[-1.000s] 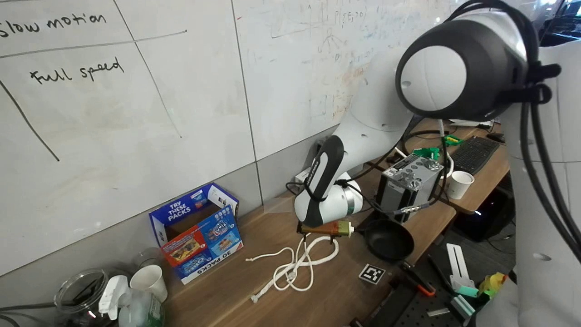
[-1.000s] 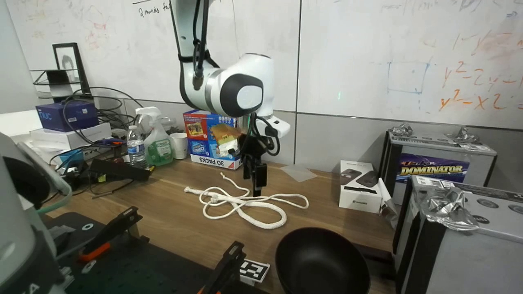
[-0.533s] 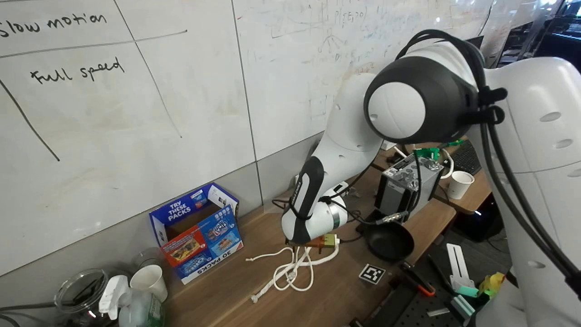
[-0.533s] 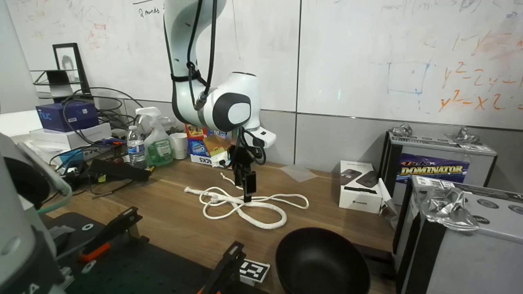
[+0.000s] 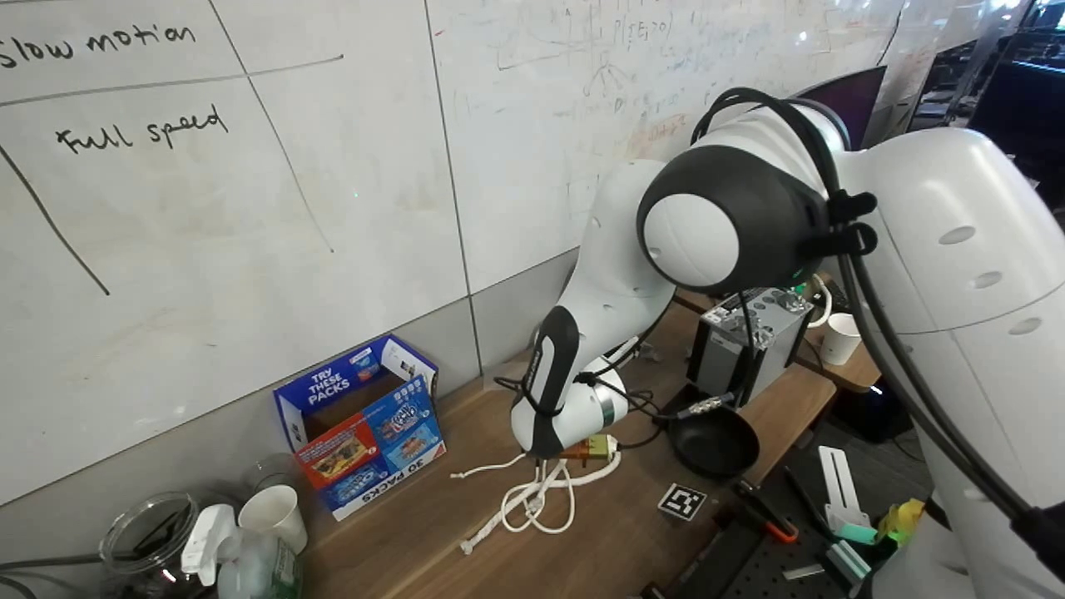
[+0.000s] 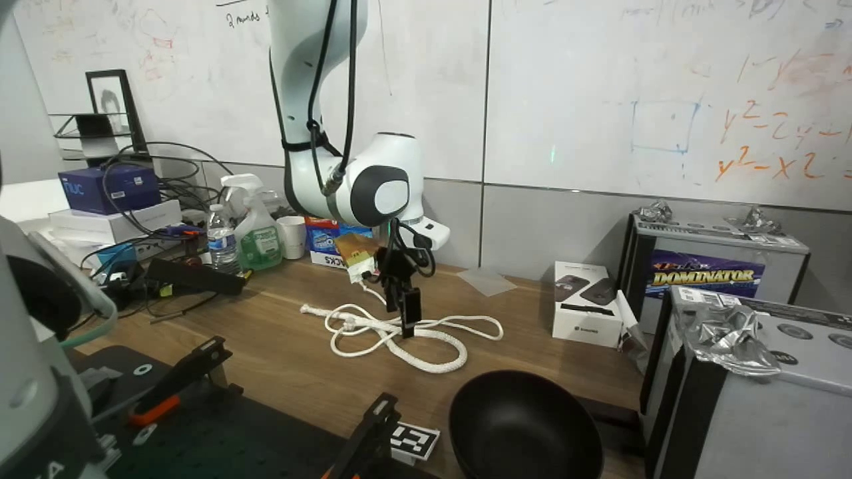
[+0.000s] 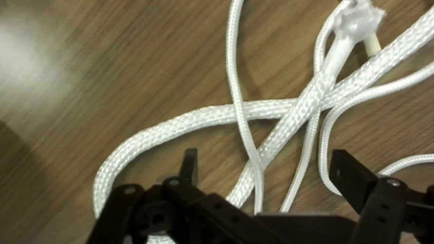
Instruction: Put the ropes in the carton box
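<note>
A white rope pile, one thick rope (image 7: 196, 118) and thinner cord (image 7: 234, 74), lies loosely looped on the wooden table. It shows in both exterior views (image 5: 492, 529) (image 6: 436, 366). The carton box (image 5: 374, 445) is open-topped, blue and red, against the whiteboard wall; in an exterior view (image 6: 325, 241) the arm partly hides it. My gripper (image 7: 264, 154) points down over the ropes, fingers wide apart, holding nothing. Several strands run between the fingers, and the right finger overlaps a thin strand; contact cannot be told. The fingertips (image 6: 409, 326) appear low, close to the ropes.
A black pan (image 6: 526, 426) stands in front of the ropes. A white phone box (image 6: 586, 306) and grey metal units (image 6: 752, 386) stand to one side. A paper cup (image 5: 273, 517), a spray bottle (image 6: 258, 233) and a glass jar (image 5: 150, 532) stand near the carton.
My gripper has moved down toward the ropes and slightly left in both exterior views, with the arm lowering behind it. The ropes and carton have not moved.
</note>
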Robot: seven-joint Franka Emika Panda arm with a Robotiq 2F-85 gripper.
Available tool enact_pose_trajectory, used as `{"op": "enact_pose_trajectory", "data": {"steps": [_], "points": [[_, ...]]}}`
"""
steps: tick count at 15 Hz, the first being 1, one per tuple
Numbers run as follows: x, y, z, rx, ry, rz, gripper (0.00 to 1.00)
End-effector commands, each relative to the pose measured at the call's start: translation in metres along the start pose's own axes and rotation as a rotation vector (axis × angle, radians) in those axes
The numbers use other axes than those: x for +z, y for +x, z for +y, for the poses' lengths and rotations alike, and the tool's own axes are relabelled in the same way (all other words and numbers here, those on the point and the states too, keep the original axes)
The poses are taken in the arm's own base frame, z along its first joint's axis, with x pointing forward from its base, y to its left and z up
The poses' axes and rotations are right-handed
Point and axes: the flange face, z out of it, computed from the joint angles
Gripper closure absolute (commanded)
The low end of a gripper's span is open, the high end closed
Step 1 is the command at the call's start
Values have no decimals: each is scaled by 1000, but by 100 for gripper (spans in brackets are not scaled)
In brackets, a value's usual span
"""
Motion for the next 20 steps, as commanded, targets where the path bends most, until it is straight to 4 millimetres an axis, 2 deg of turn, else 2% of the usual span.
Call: {"op": "enact_pose_trajectory", "data": {"steps": [1, 10, 20], "points": [[5, 7, -8, 12, 10, 22, 0], [19, 14, -7, 5, -7, 22, 0], [21, 22, 0, 11, -16, 25, 0]]}}
